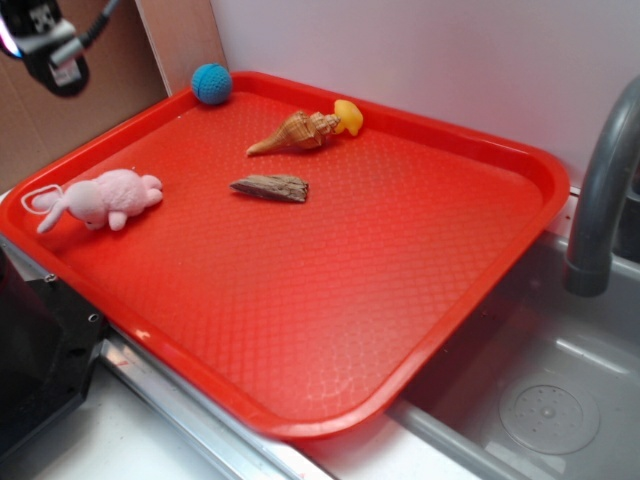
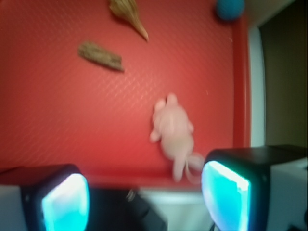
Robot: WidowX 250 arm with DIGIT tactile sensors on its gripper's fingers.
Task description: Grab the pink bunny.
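- The pink bunny (image 1: 102, 197) is lying on its side near the left rim of the red tray (image 1: 330, 300), ears and thin white string loop pointing out toward that rim, feet pointing toward the tray's middle
- In the wrist view the bunny (image 2: 172, 131) is showing ahead of the gripper (image 2: 144, 199) and off to the right, its ears running down close to the right-hand finger (image 2: 226, 197)
- The jaws are standing wide apart with nothing between them, so the gripper is released and ready
- In the exterior view only part of the arm is showing, high above the tray's far left corner, so the gripper is hanging well above the toy
- To do this step well, the gripper is needing to shift until the plump body, not the ears, is sitting midway between the two fingers
- Closing across the narrow width of the body is looking safer than closing along its length, so a wrist turn may be needed; the ears and string are too thin to hold
- The plush is soft, so going down until the fingertips are nearly touching the tray should be giving a deep bite
- The raised rim is just beside the ears, so one finger could be catching on it
- The piece of bark (image 1: 270, 187), the seashell (image 1: 294, 132) and the blue ball (image 1: 212, 84) are sitting well apart from the bunny and posing no obstruction
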